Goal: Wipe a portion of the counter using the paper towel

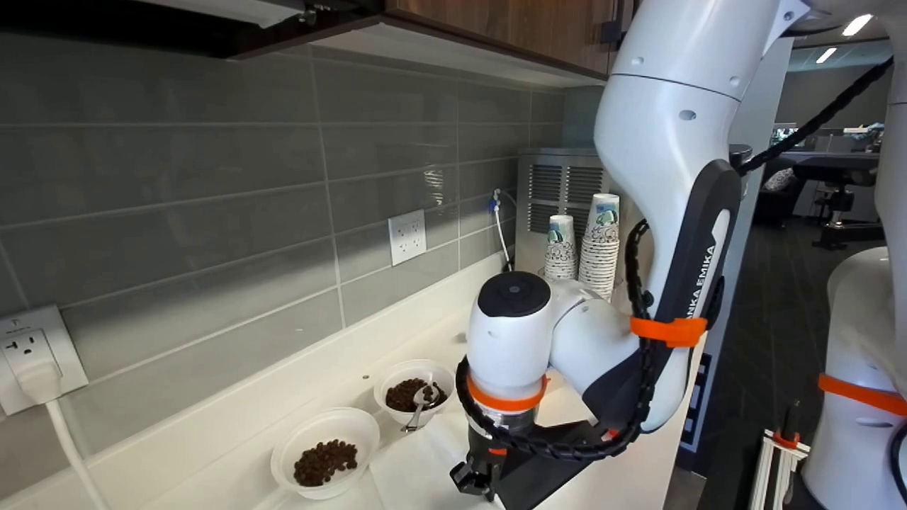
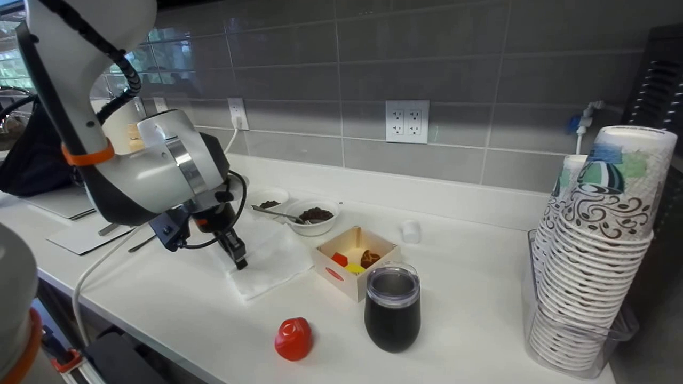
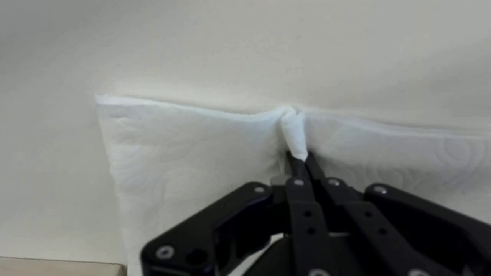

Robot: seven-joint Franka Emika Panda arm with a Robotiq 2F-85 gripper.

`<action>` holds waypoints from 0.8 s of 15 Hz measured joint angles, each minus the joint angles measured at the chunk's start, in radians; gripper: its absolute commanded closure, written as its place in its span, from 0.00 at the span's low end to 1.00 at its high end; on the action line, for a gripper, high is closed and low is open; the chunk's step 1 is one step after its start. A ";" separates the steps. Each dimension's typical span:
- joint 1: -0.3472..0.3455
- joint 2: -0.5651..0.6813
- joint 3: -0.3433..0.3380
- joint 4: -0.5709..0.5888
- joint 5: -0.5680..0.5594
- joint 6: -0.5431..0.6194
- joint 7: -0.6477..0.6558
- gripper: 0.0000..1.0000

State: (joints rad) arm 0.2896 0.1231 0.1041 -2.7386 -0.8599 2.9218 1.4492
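Observation:
The counter (image 2: 464, 256) is a long off-white top in both exterior views, and it fills the far part of the wrist view (image 3: 215, 50). The white paper towel (image 2: 277, 250) lies flat on the counter in front of the two bowls; it also shows in an exterior view (image 1: 411, 464) and in the wrist view (image 3: 184, 165). My gripper (image 3: 302, 158) is shut on a pinched fold near the towel's edge, low at the counter. It points down at the towel in both exterior views (image 2: 241, 263) (image 1: 473, 483). The fingertips are partly hidden by the fold.
Two white bowls (image 2: 312, 228) (image 1: 340, 425) of dark pieces stand by the wall, one with a spoon. A wooden box (image 2: 339, 274) touches or nears the towel's side. A black tumbler (image 2: 392, 322), red object (image 2: 294, 339) and stacked paper cups (image 2: 592, 277) stand farther along.

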 measured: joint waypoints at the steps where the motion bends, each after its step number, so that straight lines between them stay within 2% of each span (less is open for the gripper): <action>1: 0.000 0.008 0.001 0.001 0.000 0.037 0.000 0.99; 8: -0.001 0.084 0.011 0.016 0.007 0.272 0.000 0.99; 12: 0.007 0.075 -0.002 0.031 0.004 0.215 0.000 0.99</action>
State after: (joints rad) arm 0.2968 0.1980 0.1025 -2.7080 -0.8557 3.1365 1.4490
